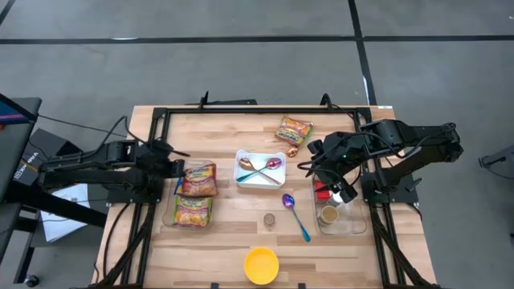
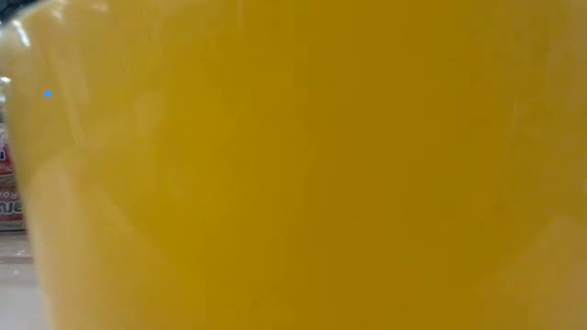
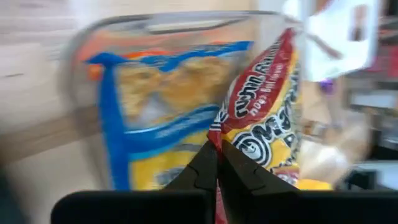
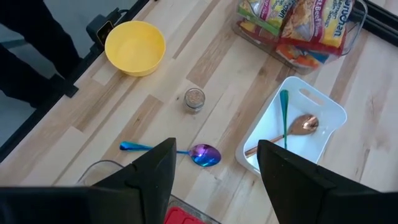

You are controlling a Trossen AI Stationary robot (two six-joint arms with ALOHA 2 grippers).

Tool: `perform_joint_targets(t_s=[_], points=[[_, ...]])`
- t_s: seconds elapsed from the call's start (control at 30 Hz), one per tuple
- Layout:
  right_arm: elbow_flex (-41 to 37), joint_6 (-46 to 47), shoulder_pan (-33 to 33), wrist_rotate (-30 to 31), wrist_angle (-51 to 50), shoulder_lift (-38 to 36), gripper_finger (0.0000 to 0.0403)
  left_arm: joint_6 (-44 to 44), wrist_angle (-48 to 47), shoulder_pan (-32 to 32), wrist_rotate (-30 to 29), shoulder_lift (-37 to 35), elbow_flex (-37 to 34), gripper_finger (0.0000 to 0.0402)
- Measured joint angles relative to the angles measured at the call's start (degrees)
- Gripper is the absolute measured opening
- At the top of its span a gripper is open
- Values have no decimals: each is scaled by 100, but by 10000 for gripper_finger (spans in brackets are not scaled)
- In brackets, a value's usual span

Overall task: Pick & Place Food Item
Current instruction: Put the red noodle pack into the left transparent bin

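My left gripper (image 1: pixel 177 170) is shut on a red-and-yellow noodle packet (image 1: pixel 199 178) over the far end of a clear container (image 1: pixel 170 215) at the table's left. The container holds further packets, one of them blue and yellow (image 3: pixel 155 106). Another noodle packet (image 1: pixel 295 130) lies flat on the table at the far middle. My right gripper (image 4: pixel 214 180) is open and empty above the table's right side, near a second clear container (image 1: pixel 353 225). My left gripper pinches the red-and-yellow packet by its crimped edge (image 3: pixel 219 127) between its two shut fingers (image 3: pixel 202 168). The fingers come steeply down from the table's left side. The packet stands tilted over the packets in the container; whether it is lifted clear, I cannot tell.
A white tray (image 1: pixel 241 178) with two spoons sits mid-table. A purple spoon (image 1: pixel 293 210) and a small jar (image 1: pixel 270 218) lie nearer the front. A yellow bowl (image 1: pixel 261 265) stands at the near edge and fills the low view (image 2: pixel 293 165).
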Motion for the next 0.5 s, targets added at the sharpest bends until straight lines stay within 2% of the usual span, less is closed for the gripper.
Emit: perform_joint_targets(t_s=[0.23, 0.5], points=[[0, 28, 0, -2, 33, 2, 219, 45, -182, 4, -538, 24, -2, 0], [0, 28, 0, -2, 37, 2, 219, 21, -182, 7, -738, 24, -5, 6]])
